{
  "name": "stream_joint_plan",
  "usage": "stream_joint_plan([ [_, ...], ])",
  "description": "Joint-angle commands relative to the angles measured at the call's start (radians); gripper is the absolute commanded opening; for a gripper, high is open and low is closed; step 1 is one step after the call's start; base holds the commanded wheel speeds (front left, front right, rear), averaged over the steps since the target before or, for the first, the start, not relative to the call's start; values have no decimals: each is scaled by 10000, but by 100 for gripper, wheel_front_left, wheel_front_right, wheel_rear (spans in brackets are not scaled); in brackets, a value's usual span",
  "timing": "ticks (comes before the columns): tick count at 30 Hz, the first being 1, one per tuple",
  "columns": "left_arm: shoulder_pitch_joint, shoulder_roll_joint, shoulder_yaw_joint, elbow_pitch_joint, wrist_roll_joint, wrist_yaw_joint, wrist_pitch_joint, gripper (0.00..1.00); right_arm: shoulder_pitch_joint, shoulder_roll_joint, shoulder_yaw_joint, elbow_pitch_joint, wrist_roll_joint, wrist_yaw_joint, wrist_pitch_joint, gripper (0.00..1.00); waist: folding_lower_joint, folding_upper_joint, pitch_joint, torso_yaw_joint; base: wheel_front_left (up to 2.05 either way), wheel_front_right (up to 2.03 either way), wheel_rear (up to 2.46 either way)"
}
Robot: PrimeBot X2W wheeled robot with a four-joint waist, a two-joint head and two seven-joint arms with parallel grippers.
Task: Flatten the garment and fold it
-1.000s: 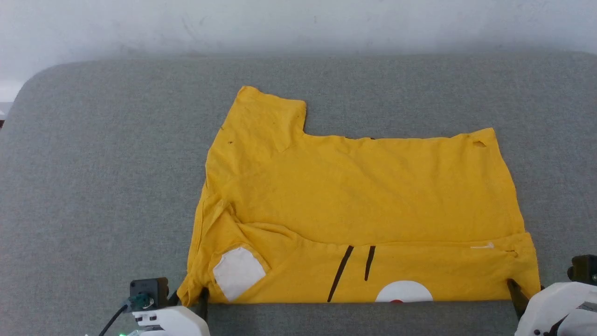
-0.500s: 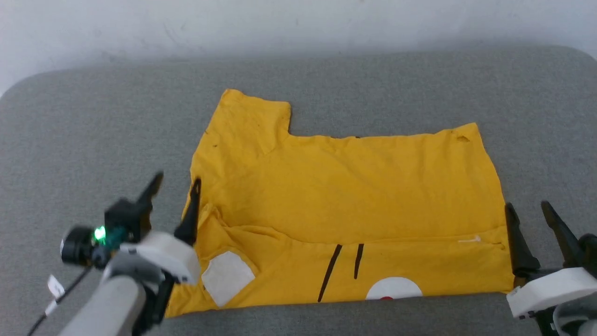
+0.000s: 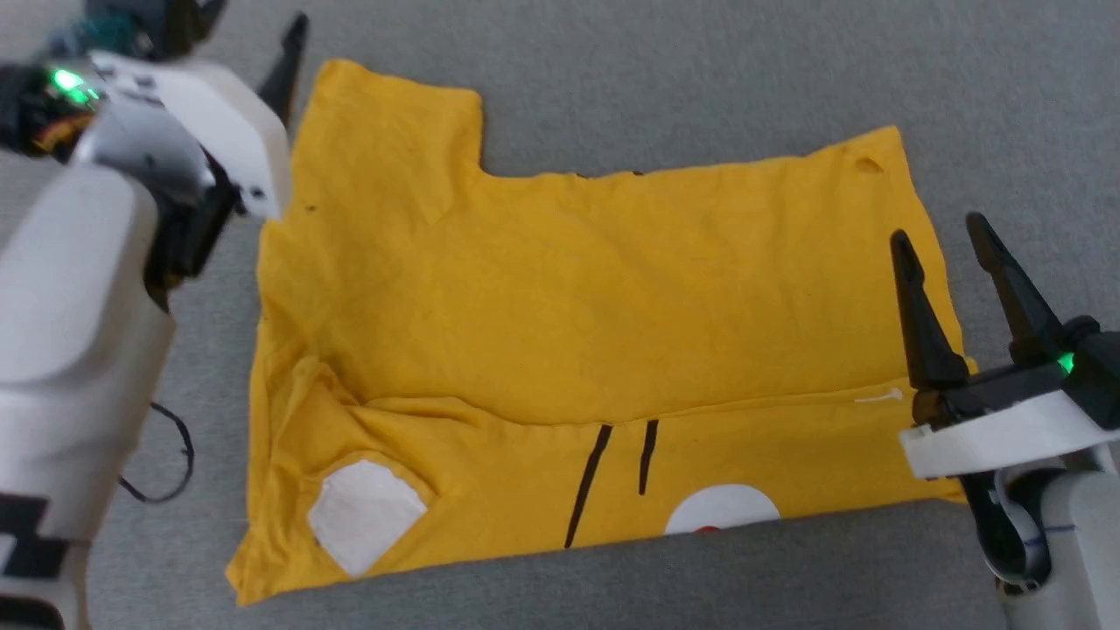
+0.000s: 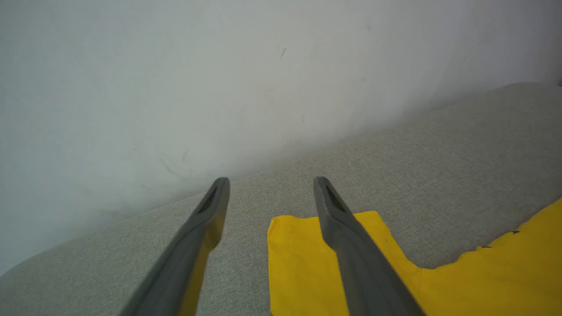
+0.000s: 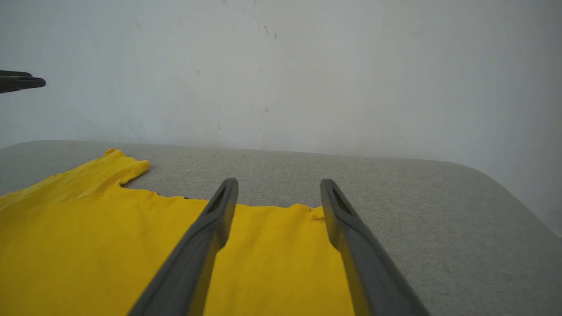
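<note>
The garment [image 3: 595, 315], a bright yellow T-shirt, lies flat on the grey padded table [image 3: 700, 79]. A near strip is folded over and shows a white patch, two black lines and a white oval. My left gripper [image 3: 251, 28] hovers open by the far-left sleeve [image 4: 298, 263], its fingers [image 4: 351, 263] spread with nothing between them. Open as well, my right gripper [image 3: 936, 229] hangs over the shirt's right edge [image 5: 281, 245], and it holds nothing. The left wrist view has the left gripper [image 4: 271, 181] above the sleeve corner. The right gripper [image 5: 279, 182] points toward the far hem.
A white wall [image 5: 281, 66] rises behind the table's far edge. A thin black cable [image 3: 166, 455] loops beside my left forearm [image 3: 70, 332]. The tip of my left gripper's finger [image 5: 22, 82] shows at the far left of the right wrist view. Bare grey padding surrounds the shirt.
Both grippers let go of the near corners, opened and moved away from me: the left to the far sleeve, the right along the right edge. The head camera has tilted down.
</note>
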Motion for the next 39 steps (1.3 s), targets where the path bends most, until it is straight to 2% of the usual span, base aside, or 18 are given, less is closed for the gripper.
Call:
stream_joint_plan([
  [1, -683, 81, 45, 482, -159, -87, 623, 100, -347, 68, 221, -29, 64, -9, -119, 100, -4, 0, 1351, -990, 0, 0, 0],
  [4, -1457, 129, 148, 1011, -371, -2, 1709, 100, -638, 119, 493, -21, 117, -9, -213, 100, -4, 0, 1761, -1278, 0, 0, 0],
  [10, -2431, 316, 203, 1603, -612, 543, 4001, 100, -960, 239, 805, 76, 131, -9, -373, 100, -4, 0, 2297, -1709, 0, 0, 0],
  [15, -2618, 642, 90, 1616, -559, 1176, 5672, 100, -1010, 361, 938, 223, 185, -9, -491, 100, -4, 0, 2484, -1936, 0, 0, 0],
  [16, -2618, 642, 90, 1616, -559, 1176, 5672, 100, -1010, 361, 938, 223, 185, -9, -491, 100, -4, 0, 2484, -1936, 0, 0, 0],
  [21, -2376, 1009, -9, 1229, -615, 1589, 6962, 98, -1055, 371, 947, 321, 220, -9, -578, 100, -4, 0, 2551, -2027, 0, 0, 0],
  [22, -2314, 1075, 0, 1067, -621, 1664, 7067, 73, -1083, 353, 939, 334, 227, -9, -584, 100, -4, 0, 2559, -2026, 0, 0, 0],
  [23, -2252, 1126, 35, 897, -622, 1770, 7092, 32, -1126, 329, 931, 347, 230, -9, -587, 100, -4, 0, 2571, -2021, 0, 0, 0],
  [24, -2166, 1167, 29, 744, -629, 1822, 7154, 0, -1189, 293, 934, 365, 226, -9, -571, 100, -4, 0, 2582, -2012, 0, 0, 0],
  [28, -1889, 1277, -14, 207, -741, 1898, 7487, 0, -1890, 112, 823, 461, 123, -9, -273, 100, -4, 0, 2607, -1953, 0, 0, 0],
  [32, -1684, 1341, -66, -213, -798, 1954, 7650, 0, -3247, 34, 589, 828, 80, -9, 706, 100, -4, 0, 2580, -1839, 0, 0, 0],
  [35, -1664, 1326, -104, -478, -787, 1975, 7622, 0, -4403, 130, 357, 1473, 223, -9, 2055, 100, -4, 0, 2593, -1721, 0, 0, 0],
  [39, -1724, 1255, -147, -770, -760, 1975, 7494, 0, -5837, 505, -126, 2809, 300, -9, 4456, 100, -4, 0, 2687, -1524, 0, 0, 0],
])
